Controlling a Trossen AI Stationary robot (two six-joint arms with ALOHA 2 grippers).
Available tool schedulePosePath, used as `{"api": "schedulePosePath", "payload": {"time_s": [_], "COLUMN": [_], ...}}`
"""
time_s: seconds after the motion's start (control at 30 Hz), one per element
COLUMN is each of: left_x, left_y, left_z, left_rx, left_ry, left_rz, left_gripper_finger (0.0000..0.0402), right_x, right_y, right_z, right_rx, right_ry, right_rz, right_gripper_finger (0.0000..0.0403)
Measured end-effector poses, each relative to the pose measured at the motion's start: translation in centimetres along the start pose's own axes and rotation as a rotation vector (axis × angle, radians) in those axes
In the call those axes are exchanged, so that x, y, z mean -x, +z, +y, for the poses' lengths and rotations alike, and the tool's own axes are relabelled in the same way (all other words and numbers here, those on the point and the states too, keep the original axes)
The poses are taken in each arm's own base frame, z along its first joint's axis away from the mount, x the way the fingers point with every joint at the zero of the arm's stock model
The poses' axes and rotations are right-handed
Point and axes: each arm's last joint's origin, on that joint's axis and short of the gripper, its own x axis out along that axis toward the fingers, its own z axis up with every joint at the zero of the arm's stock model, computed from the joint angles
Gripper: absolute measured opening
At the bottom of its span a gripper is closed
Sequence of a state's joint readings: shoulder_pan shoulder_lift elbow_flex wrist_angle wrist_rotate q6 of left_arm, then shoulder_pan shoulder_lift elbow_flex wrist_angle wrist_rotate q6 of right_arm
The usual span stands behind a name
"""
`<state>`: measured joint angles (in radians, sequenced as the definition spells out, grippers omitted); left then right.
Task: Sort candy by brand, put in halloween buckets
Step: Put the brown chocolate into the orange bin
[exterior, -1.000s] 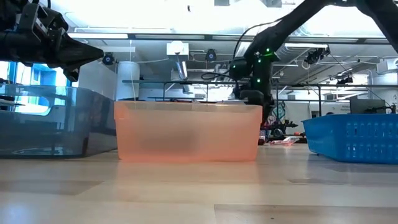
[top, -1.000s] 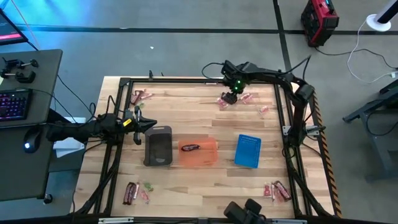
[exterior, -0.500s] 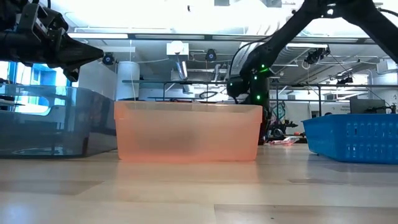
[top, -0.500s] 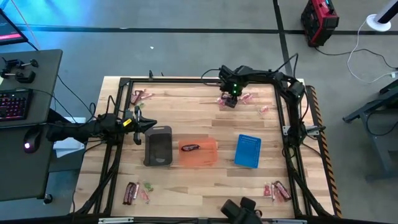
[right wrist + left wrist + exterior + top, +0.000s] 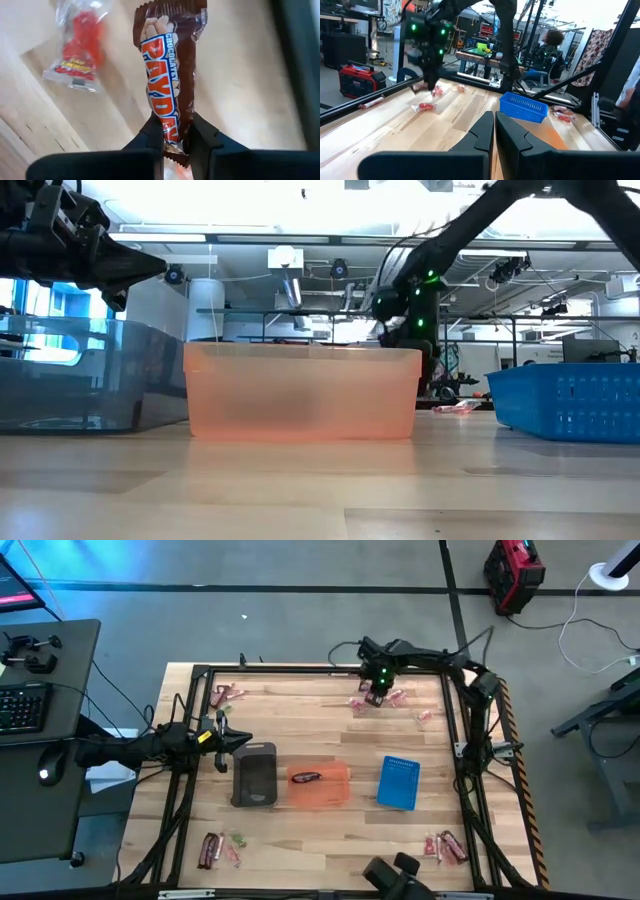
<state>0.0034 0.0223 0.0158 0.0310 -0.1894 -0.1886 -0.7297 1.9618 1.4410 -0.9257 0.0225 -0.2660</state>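
- Right gripper (image 5: 172,140) pinches a brown candy bar (image 5: 167,75) at the table's far edge, above a pink candy (image 5: 80,50).
- Left gripper (image 5: 494,135) waits, clenched and empty, beside the grey bucket (image 5: 254,774).
- Orange bucket (image 5: 320,785) holds one bar; blue bucket (image 5: 399,782) looks empty.
- Four corner piles (image 5: 220,848) remain; sorting has barely begun.
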Motion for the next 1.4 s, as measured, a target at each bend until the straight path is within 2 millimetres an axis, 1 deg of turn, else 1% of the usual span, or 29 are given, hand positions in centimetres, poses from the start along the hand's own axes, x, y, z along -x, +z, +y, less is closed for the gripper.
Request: {"api": "schedulePosePath", "payload": {"time_s": [0.07, 0.13, 0.2, 0.27, 0.37, 0.47, 0.57, 0.67, 0.77, 0.83, 0.93, 1.07, 1.17, 1.27, 1.4], "left_x": [0.0, 0.0, 0.0, 0.0, 0.0, 0.0, 0.0, 0.0, 0.0, 0.0, 0.0, 0.0, 0.0, 0.0, 0.0], "left_y": [0.0, 0.0, 0.0, 0.0, 0.0, 0.0, 0.0, 0.0, 0.0, 0.0, 0.0, 0.0, 0.0, 0.0, 0.0], "left_z": [0.0, 0.0, 0.0, 0.0, 0.0, 0.0, 0.0, 0.0, 0.0, 0.0, 0.0, 0.0, 0.0, 0.0, 0.0], "left_rx": [0.000, 0.000, 0.000, 0.000, 0.000, 0.000, 0.000, 0.000, 0.000, 0.000, 0.000, 0.000, 0.000, 0.000, 0.000], "left_ry": [0.000, 0.000, 0.000, 0.000, 0.000, 0.000, 0.000, 0.000, 0.000, 0.000, 0.000, 0.000, 0.000, 0.000, 0.000], "left_rz": [0.000, 0.000, 0.000, 0.000, 0.000, 0.000, 0.000, 0.000, 0.000, 0.000, 0.000, 0.000, 0.000, 0.000, 0.000], "left_gripper_finger": [0.0007, 0.0007, 0.0007, 0.0007, 0.0007, 0.0007, 0.0007, 0.0007, 0.0007, 0.0007, 0.0007, 0.0007, 0.0007, 0.0007, 0.0007], "right_x": [1.9, 4.2, 6.3, 8.1, 10.3, 11.3, 11.4, 11.2, 10.9, 10.5, 9.2, 7.3, 6.3, 6.3, 7.7], "right_y": [-0.3, -0.6, -0.9, -1.0, -0.9, -1.0, -1.5, -2.2, -2.7, -2.9, -2.8, -2.7, -2.9, -3.1, -2.9], "right_z": [-0.1, 0.1, 0.8, 2.3, 6.0, 10.8, 16.2, 21.3, 25.2, 27.1, 28.7, 29.8, 30.6, 30.9, 30.5], "right_rx": [-0.030, -0.058, -0.107, -0.152, -0.163, -0.084, 0.027, 0.128, 0.191, 0.191, 0.152, 0.080, 0.068, 0.066, 0.085], "right_ry": [-0.006, 0.009, 0.090, 0.224, 0.405, 0.476, 0.523, 0.562, 0.537, 0.508, 0.476, 0.473, 0.482, 0.493, 0.469], "right_rz": [-0.052, -0.123, -0.202, -0.277, -0.333, -0.316, -0.269, -0.249, -0.285, -0.312, -0.302, -0.232, -0.187, -0.173, -0.144], "right_gripper_finger": [0.0039, 0.0060, 0.0072, 0.0073, 0.0063, 0.0052, 0.0051, 0.0065, 0.0081, 0.0091, 0.0102, 0.0119, 0.0141, 0.0171, 0.0203]}}
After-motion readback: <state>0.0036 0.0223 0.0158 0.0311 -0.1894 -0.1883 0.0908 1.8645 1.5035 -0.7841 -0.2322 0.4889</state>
